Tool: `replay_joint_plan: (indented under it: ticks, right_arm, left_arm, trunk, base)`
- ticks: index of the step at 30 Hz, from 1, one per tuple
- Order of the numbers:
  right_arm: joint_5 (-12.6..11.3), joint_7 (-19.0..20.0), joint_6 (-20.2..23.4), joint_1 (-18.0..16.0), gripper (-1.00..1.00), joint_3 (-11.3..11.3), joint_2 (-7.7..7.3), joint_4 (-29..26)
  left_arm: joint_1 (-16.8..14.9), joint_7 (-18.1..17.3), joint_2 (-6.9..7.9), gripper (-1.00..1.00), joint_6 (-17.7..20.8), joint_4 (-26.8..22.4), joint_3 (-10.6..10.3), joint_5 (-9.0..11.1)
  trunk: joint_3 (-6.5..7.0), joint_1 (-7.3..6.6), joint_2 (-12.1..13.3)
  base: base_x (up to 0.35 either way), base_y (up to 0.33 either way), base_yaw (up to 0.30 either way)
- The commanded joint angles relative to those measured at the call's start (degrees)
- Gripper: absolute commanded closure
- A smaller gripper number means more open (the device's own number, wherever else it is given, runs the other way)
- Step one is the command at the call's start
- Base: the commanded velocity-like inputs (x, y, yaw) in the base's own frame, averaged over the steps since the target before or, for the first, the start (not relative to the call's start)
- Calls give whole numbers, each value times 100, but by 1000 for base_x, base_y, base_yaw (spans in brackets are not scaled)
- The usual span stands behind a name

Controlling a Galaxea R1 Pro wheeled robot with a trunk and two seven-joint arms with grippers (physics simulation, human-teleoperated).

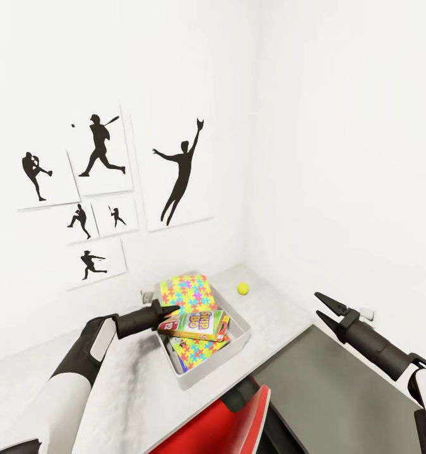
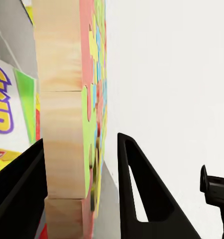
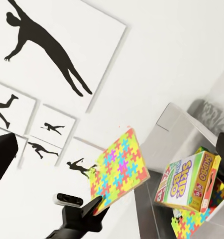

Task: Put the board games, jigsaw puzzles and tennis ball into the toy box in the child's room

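My left gripper (image 1: 169,310) is shut on one corner of a jigsaw puzzle (image 1: 189,292). It holds the puzzle tilted up over the far left end of the toy box (image 1: 207,368). In the left wrist view the puzzle's wooden edge (image 2: 67,124) sits between the two fingers. Inside the box lie the Skip-Bo board game (image 1: 197,325) and a second jigsaw puzzle (image 1: 195,357). The tennis ball (image 1: 242,289) rests on the table (image 1: 127,384) beyond the box. My right gripper (image 1: 318,304) hangs open and holds nothing, to the right of the box. The right wrist view shows the held puzzle (image 3: 119,168) and the Skip-Bo box (image 3: 187,180).
A lower dark grey-topped unit (image 1: 339,391) adjoins the table on the right. A red and black object (image 1: 222,425) stands at the near edge, just in front of the box. Baseball silhouette pictures (image 1: 178,173) hang on the wall, which meets the other wall in a corner behind the ball.
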Motion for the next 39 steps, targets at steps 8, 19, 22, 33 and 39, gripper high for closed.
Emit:
replay_joint_plan:
  ticks: [8,19,22,33,39]
  right_arm:
    - [46,60,26,-5,-100,-17,1,2]
    - [44,57,26,-5,-100,-17,1,2]
    - [46,58,26,-5,-100,-17,1,2]
    - [46,61,26,-5,-100,-17,1,2]
    - [47,61,26,-5,-100,-21,1,2]
  left_arm:
    - [-6,197,-22,100,3,5,12,25]
    - [-6,199,-25,100,-3,5,10,32]
    - [-6,164,-24,100,5,5,10,29]
    - [-6,35,-11,100,21,5,12,39]
    - [-6,-383,-4,100,22,5,10,88]
  trunk:
    - [-6,3,-8]
    - [-55,3,-8]
    - [-82,3,-8]
    - [-184,3,-8]
    - [-226,3,-8]
  base:
    - [0,0,0]
    - [0,0,0]
    - [0,0,0]
    - [0,0,0]
    - [0,0,0]
